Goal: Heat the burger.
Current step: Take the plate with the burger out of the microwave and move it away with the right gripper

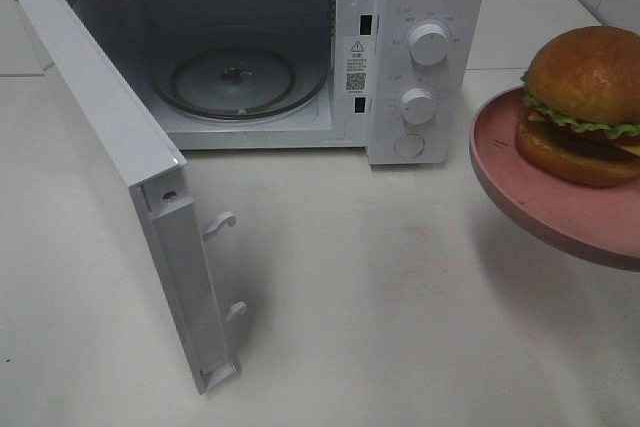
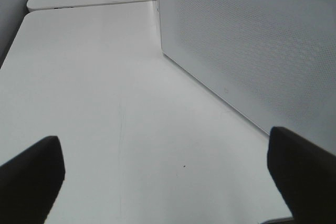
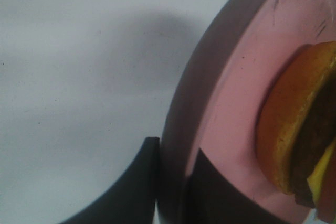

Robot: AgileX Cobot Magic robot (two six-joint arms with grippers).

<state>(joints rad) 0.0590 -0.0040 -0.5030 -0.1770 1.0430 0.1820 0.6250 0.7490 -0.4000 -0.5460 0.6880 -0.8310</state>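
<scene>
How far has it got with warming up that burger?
Done: the microwave door stands wide open, its glass turntable bare. In hand: the right gripper pinches the rim of the pink plate, holding the burger up beside the microwave. Left: set the plate inside, shut the door, turn the dials.

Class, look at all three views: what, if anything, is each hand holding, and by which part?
The right hand pinches the pink plate by its rim, with the burger on top. The left hand is open and holds nothing.
</scene>
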